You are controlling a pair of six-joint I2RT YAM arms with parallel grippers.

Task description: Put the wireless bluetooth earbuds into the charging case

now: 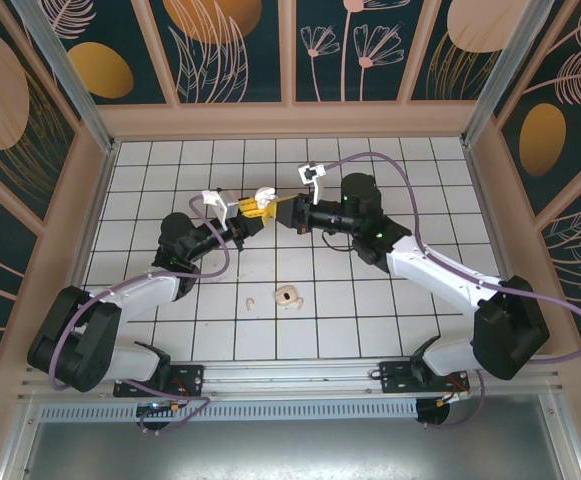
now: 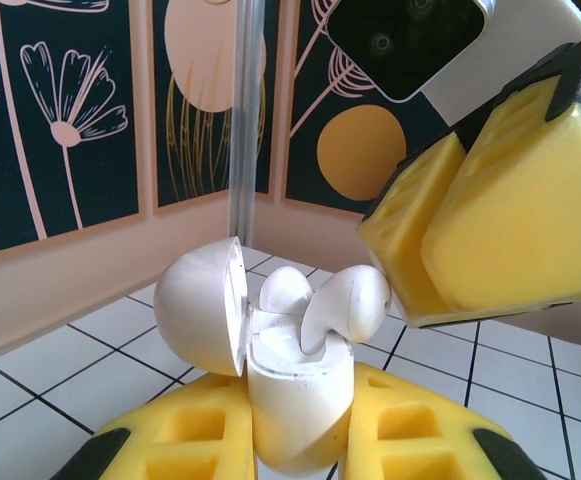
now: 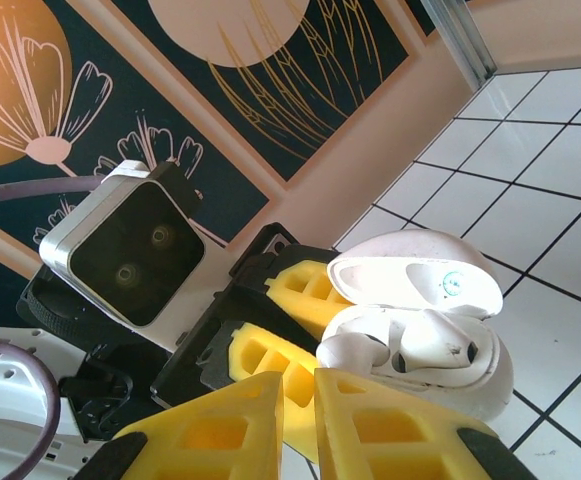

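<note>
My left gripper is shut on the white charging case and holds it upright above the tiles, its lid swung open. One white earbud sits down in its well. A second earbud leans half out of the other well. My right gripper is shut with nothing between its yellow fingers, and its tips rest against that leaning earbud's head.
Two small pale pinkish pieces lie on the white tiled floor in front of both arms. Patterned walls with a pale wooden ledge close the area on three sides.
</note>
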